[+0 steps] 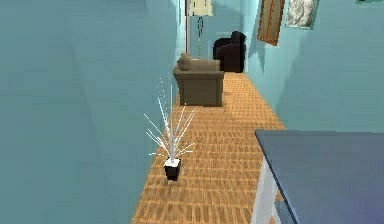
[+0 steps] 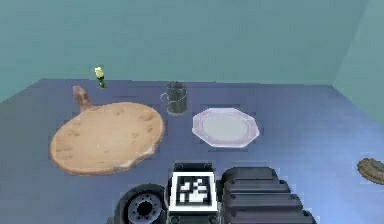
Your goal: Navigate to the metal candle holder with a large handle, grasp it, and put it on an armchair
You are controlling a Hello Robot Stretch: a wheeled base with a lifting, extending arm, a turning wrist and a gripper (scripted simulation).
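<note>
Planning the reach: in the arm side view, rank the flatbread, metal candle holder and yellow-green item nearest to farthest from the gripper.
From the gripper:
1. Flatbread, left, near.
2. Metal candle holder, middle.
3. Yellow-green item, back left.

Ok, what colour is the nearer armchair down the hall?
Greyish brown; the armchair shows best in the forward view.
</note>
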